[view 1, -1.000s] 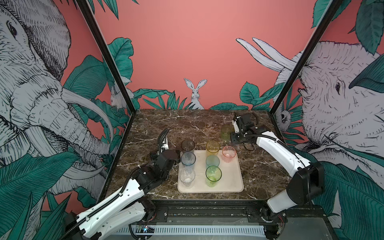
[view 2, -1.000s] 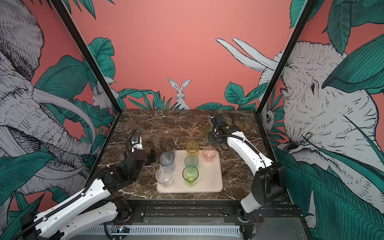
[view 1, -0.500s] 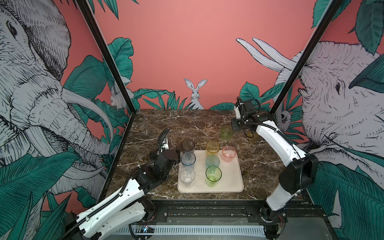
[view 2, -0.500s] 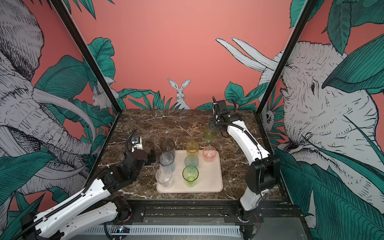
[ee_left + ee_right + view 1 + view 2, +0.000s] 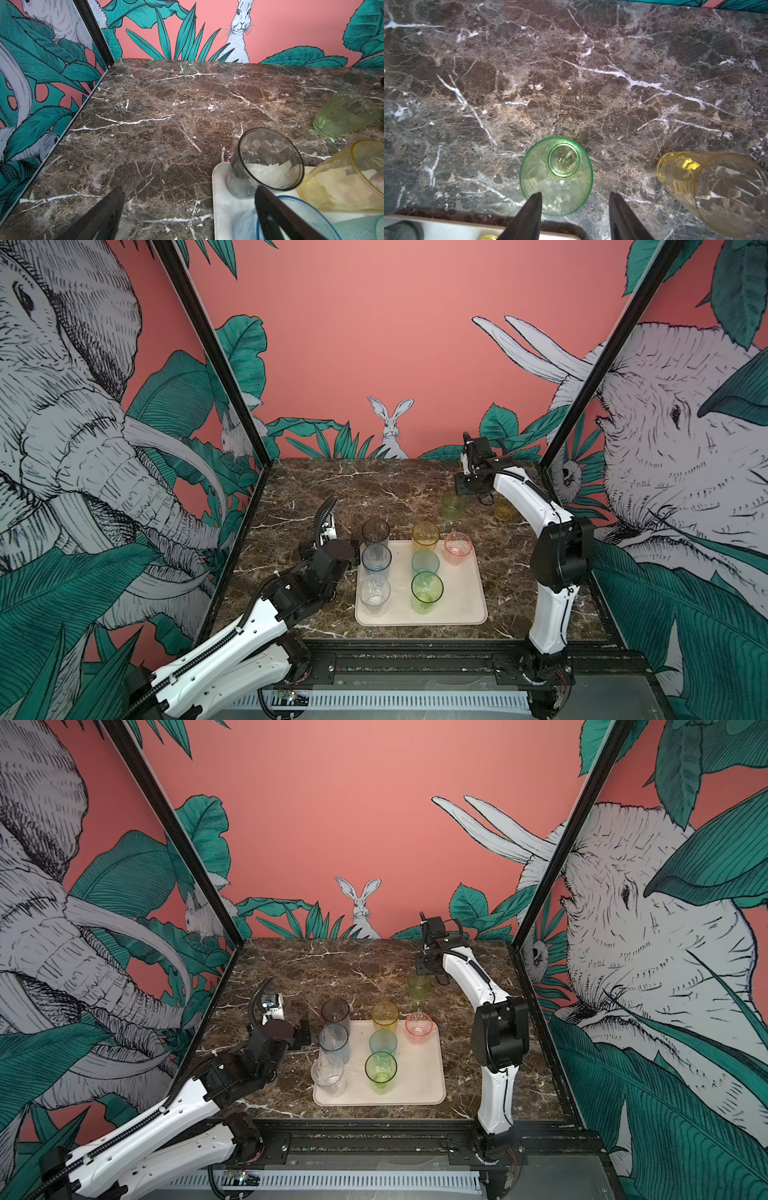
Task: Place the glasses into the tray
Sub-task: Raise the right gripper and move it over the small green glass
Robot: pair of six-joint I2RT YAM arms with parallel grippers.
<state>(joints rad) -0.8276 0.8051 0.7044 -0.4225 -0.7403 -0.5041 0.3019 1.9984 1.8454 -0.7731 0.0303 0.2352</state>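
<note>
Where the glasses (image 5: 380, 1067) stand: seven upright on the tray (image 5: 465, 610), mid-frame in both top views.
Left column, top to bottom: grey glass (image 5: 375, 532), blue glass (image 5: 376, 558), clear glass (image 5: 375, 593).
Middle column: amber glass (image 5: 425, 536), teal glass (image 5: 425, 562), tall green glass (image 5: 427, 591); pink glass (image 5: 458, 548) at their right.
Off the tray: short green glass (image 5: 556, 176) and yellow glass (image 5: 712, 191) on the marble (image 5: 332, 485), above its upper right corner.
Right gripper (image 5: 574, 197): spread, empty, over the short green glass.
Left gripper (image 5: 189, 189): spread wide, empty, just left of the tray.

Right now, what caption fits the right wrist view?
Open right gripper poised above a green glass on the marble table, a yellow glass nearby, rim of the tray visible.
</note>
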